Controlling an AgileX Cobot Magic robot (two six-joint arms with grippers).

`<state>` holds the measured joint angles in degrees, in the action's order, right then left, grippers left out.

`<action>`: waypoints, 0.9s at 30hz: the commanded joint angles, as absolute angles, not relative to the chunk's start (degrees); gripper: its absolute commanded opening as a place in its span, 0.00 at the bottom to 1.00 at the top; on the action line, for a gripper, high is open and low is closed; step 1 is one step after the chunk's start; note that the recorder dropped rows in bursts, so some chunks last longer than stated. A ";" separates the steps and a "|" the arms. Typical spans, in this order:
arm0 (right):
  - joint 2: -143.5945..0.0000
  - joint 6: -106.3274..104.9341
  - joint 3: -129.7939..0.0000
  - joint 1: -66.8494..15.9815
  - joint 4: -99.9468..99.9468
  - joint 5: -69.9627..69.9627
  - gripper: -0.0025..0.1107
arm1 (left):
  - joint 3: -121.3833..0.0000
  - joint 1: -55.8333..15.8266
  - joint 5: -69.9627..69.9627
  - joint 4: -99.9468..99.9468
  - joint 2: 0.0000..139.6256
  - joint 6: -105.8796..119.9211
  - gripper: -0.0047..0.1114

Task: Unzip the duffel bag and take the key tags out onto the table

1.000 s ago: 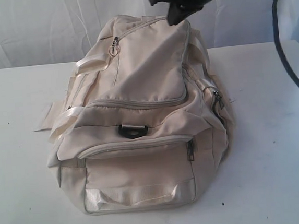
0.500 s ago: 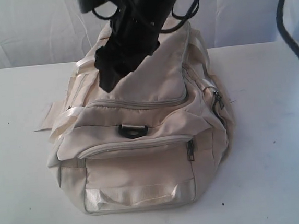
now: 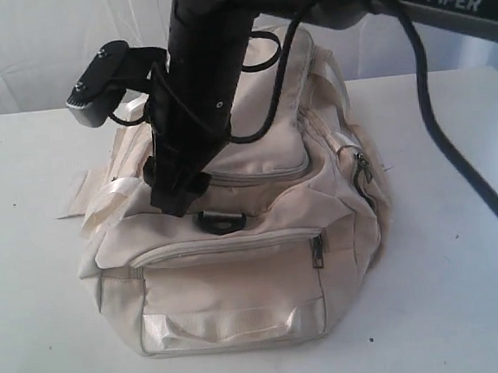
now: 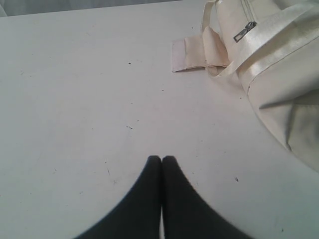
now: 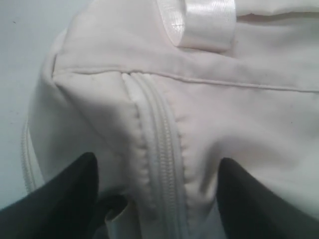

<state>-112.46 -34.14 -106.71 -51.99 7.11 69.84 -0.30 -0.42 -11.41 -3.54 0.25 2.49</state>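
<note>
The cream duffel bag (image 3: 240, 283) lies zipped on the white table (image 3: 41, 301). My right arm reaches across from the upper right, and the right gripper (image 3: 176, 200) is down on the bag's top near its left front. In the right wrist view this gripper (image 5: 157, 159) is open, its dark fingers (image 5: 65, 199) on either side of a closed zip (image 5: 164, 164) and empty. The left gripper (image 4: 161, 158) is shut and empty over bare table (image 4: 75, 99), with the bag (image 4: 279, 64) off to one side. The key tags are hidden.
A white curtain hangs behind the table. A black cable (image 3: 465, 167) runs down at the right. A loose fabric tab (image 4: 192, 55) lies on the table beside the bag. A dark D-ring (image 3: 223, 219) and a zip pull (image 3: 363, 169) sit on the bag.
The right arm has swung down from above the bag's far end to the near left part of its top. The bag has not moved.
</note>
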 commanded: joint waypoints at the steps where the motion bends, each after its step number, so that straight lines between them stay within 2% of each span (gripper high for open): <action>1: -113.24 -32.14 -106.35 -53.11 5.07 69.96 0.21 | 0.00 -0.71 -11.58 -4.21 0.00 2.59 0.05; 2: -113.24 -32.04 -106.04 -53.11 5.52 69.96 0.08 | 0.00 -0.71 -11.58 -4.21 0.00 2.59 0.05; 3: -112.79 -31.65 -105.42 -53.11 5.81 69.96 0.03 | 0.00 -0.71 -11.58 -4.21 0.00 2.59 0.05; 10: -105.24 -30.78 -94.07 -53.11 7.54 69.96 0.02 | 0.00 -0.71 -7.52 -5.38 0.00 1.98 0.05; 13: -98.82 -30.06 -86.31 -53.11 6.81 69.96 0.02 | 0.00 -0.71 -1.96 -18.80 0.00 -9.26 0.05; 17: -90.42 -23.64 -77.09 -53.11 2.38 69.96 0.02 | 0.00 -0.71 6.44 -24.77 0.00 -20.36 0.05; 22: -81.38 -19.12 -67.16 -53.11 -2.29 69.96 0.02 | -4.25 -0.71 -0.84 -18.93 2.92 -20.99 0.05; 27: -74.14 -16.32 -59.99 -53.11 -2.73 69.96 0.02 | -10.25 -0.71 -1.31 -17.23 11.28 -20.28 0.05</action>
